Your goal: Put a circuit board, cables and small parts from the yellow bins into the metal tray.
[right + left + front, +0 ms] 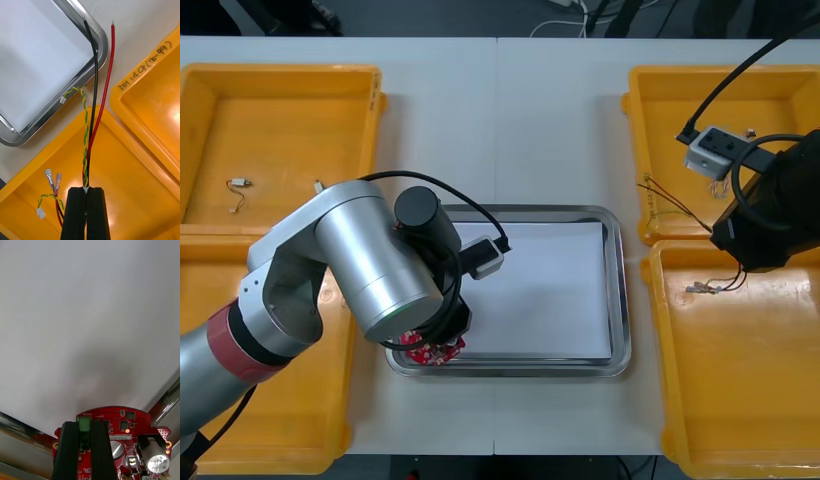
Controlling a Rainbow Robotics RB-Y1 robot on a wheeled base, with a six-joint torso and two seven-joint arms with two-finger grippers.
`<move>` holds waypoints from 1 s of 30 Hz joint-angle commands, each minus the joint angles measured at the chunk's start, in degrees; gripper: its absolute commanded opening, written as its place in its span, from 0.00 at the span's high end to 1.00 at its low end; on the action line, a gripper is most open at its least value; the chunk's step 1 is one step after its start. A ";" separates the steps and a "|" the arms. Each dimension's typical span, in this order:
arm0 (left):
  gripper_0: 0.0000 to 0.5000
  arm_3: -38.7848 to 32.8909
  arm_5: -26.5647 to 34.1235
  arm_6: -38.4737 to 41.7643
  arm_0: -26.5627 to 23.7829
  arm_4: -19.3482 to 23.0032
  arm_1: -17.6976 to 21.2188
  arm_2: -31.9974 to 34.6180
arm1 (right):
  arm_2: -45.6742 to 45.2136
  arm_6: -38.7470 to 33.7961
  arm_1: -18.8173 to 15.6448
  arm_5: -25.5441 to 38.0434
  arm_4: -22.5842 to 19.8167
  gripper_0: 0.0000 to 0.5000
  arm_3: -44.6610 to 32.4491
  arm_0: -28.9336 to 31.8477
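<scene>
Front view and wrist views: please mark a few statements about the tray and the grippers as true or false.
1. The left gripper has its jaws shut on the red circuit board. True.
2. That board is above a yellow bin. False: it is at the metal tray's near left corner.
3. The right gripper holds cables, jaws shut. True.
4. The tray is bare metal inside. False: it is white inside.
5. The right gripper is over the tray. False: it is over the yellow bins at the robot's right.

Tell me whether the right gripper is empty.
No, the right gripper is shut on cables, black, red and twisted yellow-green, over a yellow bin.
</scene>
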 commanded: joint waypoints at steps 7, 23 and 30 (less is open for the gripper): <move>1.00 1.55 -2.91 5.58 -2.36 -0.61 -1.34 -1.73 | 5.67 -1.22 -2.51 0.24 -0.25 1.00 -2.02 -4.65; 1.00 2.16 -3.61 6.28 -2.36 -1.14 -1.25 -2.43 | 6.11 -0.78 -2.51 0.24 0.72 1.00 -2.02 -4.65; 0.62 2.34 -3.61 6.99 -2.36 -0.87 -1.25 -2.43 | 6.11 -0.86 -2.51 0.24 0.89 1.00 -2.02 -4.65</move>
